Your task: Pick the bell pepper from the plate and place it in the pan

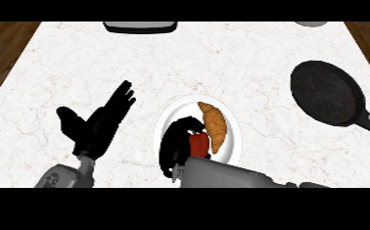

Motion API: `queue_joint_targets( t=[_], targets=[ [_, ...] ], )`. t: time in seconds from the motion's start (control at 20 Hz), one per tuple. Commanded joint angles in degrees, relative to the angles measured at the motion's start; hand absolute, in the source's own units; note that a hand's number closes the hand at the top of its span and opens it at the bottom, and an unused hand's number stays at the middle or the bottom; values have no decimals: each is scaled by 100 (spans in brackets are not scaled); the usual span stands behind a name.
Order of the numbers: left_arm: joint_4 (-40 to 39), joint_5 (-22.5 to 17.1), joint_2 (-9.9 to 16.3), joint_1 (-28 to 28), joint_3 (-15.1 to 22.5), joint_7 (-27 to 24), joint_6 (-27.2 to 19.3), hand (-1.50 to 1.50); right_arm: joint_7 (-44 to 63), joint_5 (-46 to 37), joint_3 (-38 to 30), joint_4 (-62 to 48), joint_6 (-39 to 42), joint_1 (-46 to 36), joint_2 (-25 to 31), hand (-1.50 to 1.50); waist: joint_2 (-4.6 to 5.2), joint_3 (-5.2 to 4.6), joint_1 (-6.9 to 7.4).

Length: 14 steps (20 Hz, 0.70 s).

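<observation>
Counter (217, 53): we see a white marbled top filling most of the frame, with brown wood showing at the upper left and upper right corners.
Plate (233, 148): we find a white plate just below the frame's centre, carrying two items.
Bell pepper (198, 143): we note a red piece on the plate, left of the croissant and touching it, partly hidden by the right hand.
Croissant (215, 126): we see it golden-brown, lying lengthwise along the plate's right half.
Right hand (177, 143): we see it over the plate's left half, its forearm entering from the lower edge; its black fingers curl around the bell pepper.
Left hand (98, 124): we see it at the left of the frame, open, fingers straight and pointing to the upper right, thumb spread, holding nothing.
Pan (329, 97): we find a black, round pan at the right edge, well apart from the plate.
Grey object (139, 26): we see a dark-rimmed item at the upper edge, cut off.
</observation>
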<state>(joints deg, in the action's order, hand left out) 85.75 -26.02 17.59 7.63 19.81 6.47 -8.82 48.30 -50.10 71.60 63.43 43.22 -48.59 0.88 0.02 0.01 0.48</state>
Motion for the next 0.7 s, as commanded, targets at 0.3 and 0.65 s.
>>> queue_joint_targets(
  t=[0.3, 0.65],
  targets=[
    [201, 9, 25, -347, -191, 68, -53, 0, 315, 18, -1446, 498, -1991, 1081, 470, 150, -52, 24, -426],
    [320, -16, 173, -550, -366, 57, -74, 0, 641, -197, -2298, 2142, -4023, 2408, 1279, 150, -117, 15, -480]
  ],
)
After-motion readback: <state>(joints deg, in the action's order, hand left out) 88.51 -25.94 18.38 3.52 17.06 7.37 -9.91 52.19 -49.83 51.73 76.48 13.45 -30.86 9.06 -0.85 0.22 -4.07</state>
